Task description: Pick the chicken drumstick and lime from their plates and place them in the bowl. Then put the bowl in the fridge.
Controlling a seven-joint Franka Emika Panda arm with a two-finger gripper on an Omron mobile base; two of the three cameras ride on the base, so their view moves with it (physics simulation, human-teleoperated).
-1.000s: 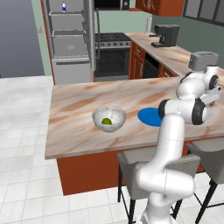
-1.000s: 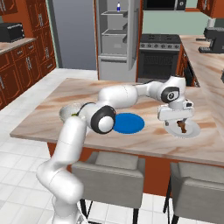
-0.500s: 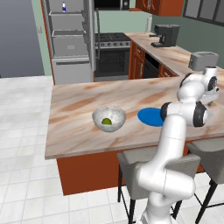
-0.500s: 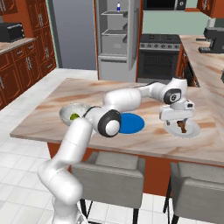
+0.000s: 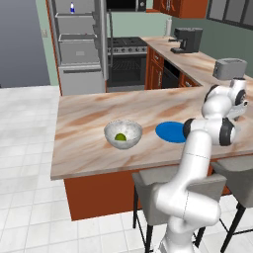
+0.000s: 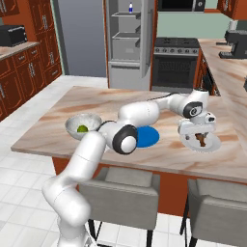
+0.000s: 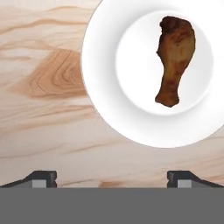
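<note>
Hovering tool (image 7: 112, 178) spread wide, empty, over worktop beside drumstick (image 7: 174, 57) on white plate (image 7: 109, 87); lime (image 5: 120, 137) already sitting in bowl (image 5: 123, 134) far left.

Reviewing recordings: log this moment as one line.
lime: in bowl | drumstick: on white plate | hand: open above worktop beside it

Grey stools (image 5: 173, 185) are sitting near the marble counter (image 5: 84, 113); a black range (image 5: 127, 62) is standing far across white tiles (image 5: 24, 148).

Pincer (image 7: 112, 177) spread wide above bare worktop (image 7: 48, 109); chicken drumstick (image 7: 174, 59) lies unobstructed on the white plate (image 7: 105, 96) just ahead.
</note>
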